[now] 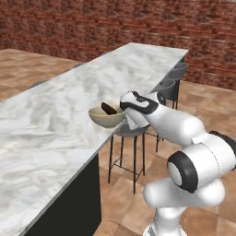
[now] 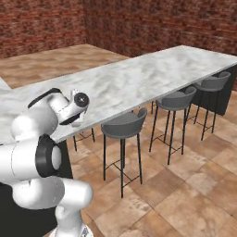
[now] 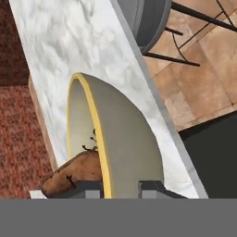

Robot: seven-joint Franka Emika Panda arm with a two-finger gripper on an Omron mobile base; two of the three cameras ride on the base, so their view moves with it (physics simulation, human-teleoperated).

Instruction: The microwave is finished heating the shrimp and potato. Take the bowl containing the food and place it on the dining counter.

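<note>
The bowl (image 1: 107, 117) sits at the near edge of the dining counter (image 1: 69, 115), a long white-and-grey marbled surface on a black base, and whether its underside touches the stone or hangs just above it cannot be told. The gripper (image 1: 123, 112) reaches it from the stool side, and in the hand view its fingers (image 3: 88, 189) straddle the bowl's pale rim, one inside and one outside the wall, clenched on the bowl. The potato (image 1: 109, 108) lies inside as a dark brown lump, its end rising above the rim in the left base view and resting against the inner wall beside the inside finger in the hand view. The shrimp cannot be made out. Three grey stools (image 2: 124, 125) with thin black legs stand in a row along the counter's edge over a tan tiled floor (image 2: 185, 185), the nearest one right below the bowl. A red brick wall (image 1: 138, 23) closes the background. No writing or label can be read anywhere.
</note>
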